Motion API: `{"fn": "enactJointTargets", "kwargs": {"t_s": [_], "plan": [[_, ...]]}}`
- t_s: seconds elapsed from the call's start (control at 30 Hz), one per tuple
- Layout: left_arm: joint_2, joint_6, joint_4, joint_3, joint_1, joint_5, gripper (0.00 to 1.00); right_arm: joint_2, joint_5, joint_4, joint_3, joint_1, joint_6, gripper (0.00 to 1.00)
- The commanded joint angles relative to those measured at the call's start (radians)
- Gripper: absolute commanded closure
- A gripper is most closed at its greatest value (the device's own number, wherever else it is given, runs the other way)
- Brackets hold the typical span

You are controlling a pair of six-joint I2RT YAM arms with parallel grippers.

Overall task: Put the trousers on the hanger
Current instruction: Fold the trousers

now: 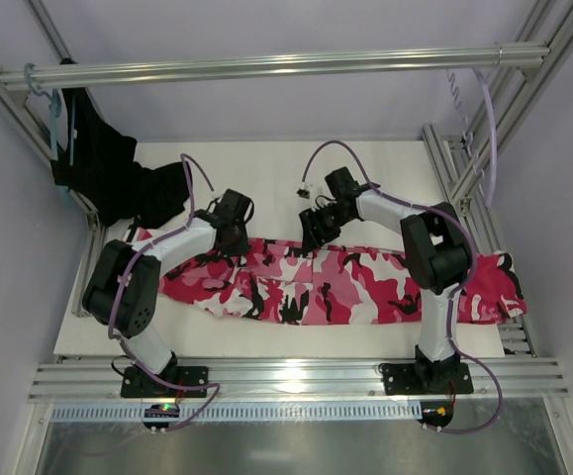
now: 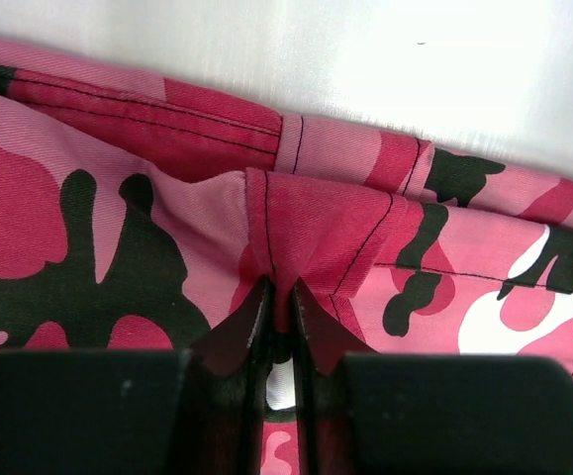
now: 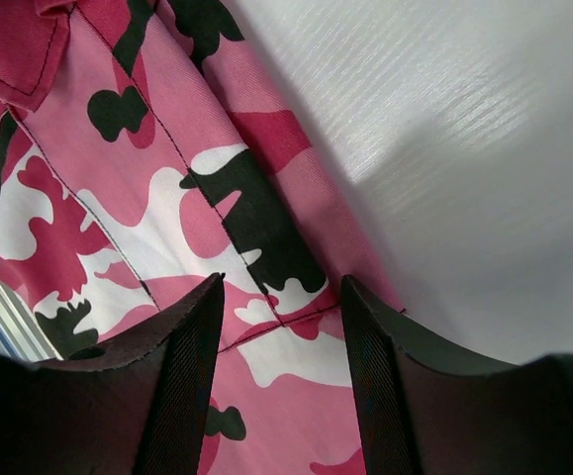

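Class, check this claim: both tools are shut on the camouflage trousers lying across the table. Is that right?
Not quite. Only the left tool is shut on the trousers; the right wrist view shows the right tool open above them.

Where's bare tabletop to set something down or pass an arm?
Two strips of white table are bare: the far one between the pink camouflage fabric trousers and the back edge, right of the black garment; a narrow near one before the aluminium rail. Crowded: the trousers' far edge, under the left end effector and the right end effector.
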Motion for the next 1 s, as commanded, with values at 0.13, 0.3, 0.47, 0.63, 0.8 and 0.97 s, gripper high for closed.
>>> {"fn": "enactJointTargets", "kwargs": {"t_s": [0.13, 0.3, 0.47, 0.63, 0.8, 0.97], "plan": [[-0.018, 0.014, 0.000, 0.026, -0.001, -0.051, 0.92, -0.046, 0.046, 0.059, -0.036, 0.001, -0.067, 0.46], [-0.010, 0.005, 0.012, 0.022, -0.004, -0.044, 0.99, 0.001, 0.023, 0.006, -0.022, 0.001, -0.092, 0.46], [-0.021, -0.009, 0.004, 0.031, -0.012, -0.062, 1.00, -0.049, 0.024, 0.034, -0.050, 0.001, -0.081, 0.77], [-0.041, -0.059, -0.016, 0.041, -0.019, -0.112, 1.00, -0.132, 0.127, 0.057, -0.059, 0.001, -0.040, 0.96], [-0.054, -0.119, -0.066, 0.091, -0.050, -0.261, 1.00, -0.184, 0.259, 0.121, -0.073, 0.001, 0.047, 0.96], [-0.038, -0.147, -0.051, 0.101, -0.055, -0.382, 1.00, -0.149, 0.325, 0.140, -0.049, 0.001, 0.092, 0.96]]}}
